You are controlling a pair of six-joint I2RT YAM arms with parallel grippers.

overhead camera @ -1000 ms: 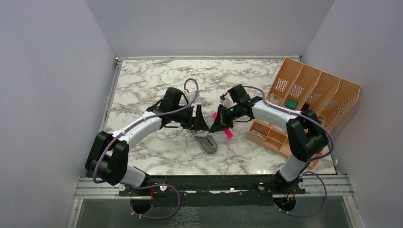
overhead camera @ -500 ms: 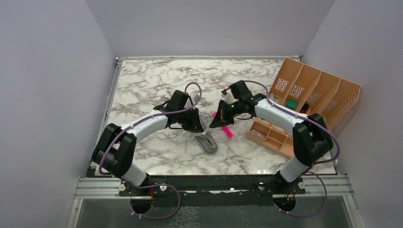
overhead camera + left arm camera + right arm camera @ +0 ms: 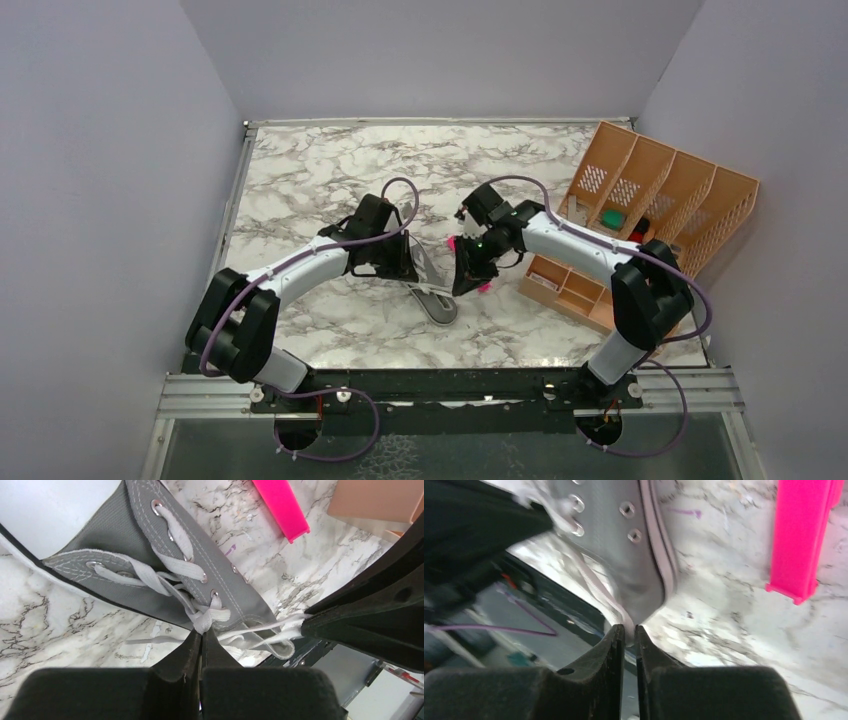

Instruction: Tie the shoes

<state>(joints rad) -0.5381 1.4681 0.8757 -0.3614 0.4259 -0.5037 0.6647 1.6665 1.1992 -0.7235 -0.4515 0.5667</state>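
Observation:
The shoe [image 3: 437,301], a grey canvas sneaker with white laces, lies between the two arms. In the left wrist view the shoe [image 3: 125,540] shows its laced eyelets, and my left gripper [image 3: 202,630] is shut on the white lace [image 3: 170,585] where the strands cross. My right gripper [image 3: 626,629] sits at the shoe's [image 3: 624,545] laces. Its jaws stand a little apart, with a lace strand [image 3: 599,587] running between the fingertips. From above, the left gripper [image 3: 412,270] and right gripper [image 3: 465,277] flank the shoe closely.
A pink bar [image 3: 804,540] lies on the marble just right of the shoe, partly under the right arm [image 3: 482,286]. An orange file organizer [image 3: 660,190] and a low orange tray [image 3: 565,285] stand at the right.
My left gripper closed onto the lace at the eyelets. The right arm swung down toward the shoe's heel and its jaws parted slightly.

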